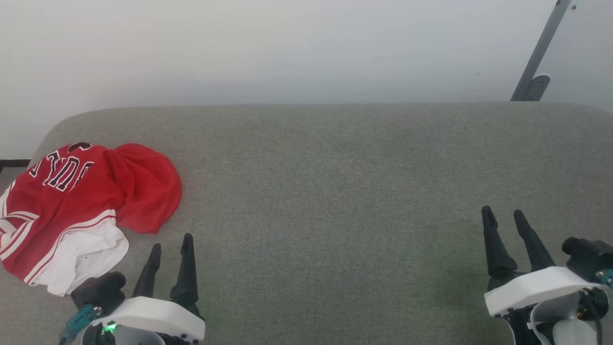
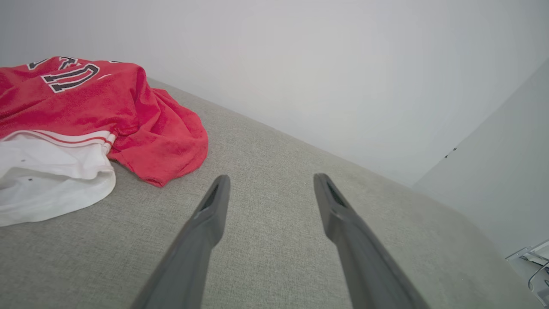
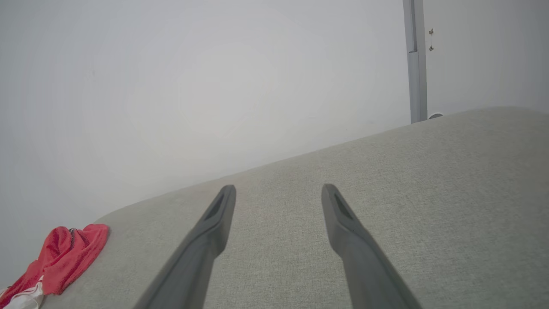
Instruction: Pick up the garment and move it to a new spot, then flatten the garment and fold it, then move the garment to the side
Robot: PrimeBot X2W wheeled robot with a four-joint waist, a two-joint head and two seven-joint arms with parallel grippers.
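The garment (image 1: 81, 201) lies crumpled at the far left of a grey upholstered surface (image 1: 335, 191): red cloth with black white-outlined lettering, striped trim and a white sleeve. It also shows in the left wrist view as a red and white heap (image 2: 85, 116) and small at the lower left of the right wrist view (image 3: 60, 262). My left gripper (image 1: 171, 243) stands open just right of and nearer than the garment, not touching it, its fingers (image 2: 214, 206) empty. My right gripper (image 1: 503, 215) is open and empty at the lower right, far from the garment.
A pale wall (image 1: 287, 48) rises behind the grey surface. A grey metal bar with a foot (image 1: 539, 57) leans at the back right. The surface's left edge curves down beside the garment.
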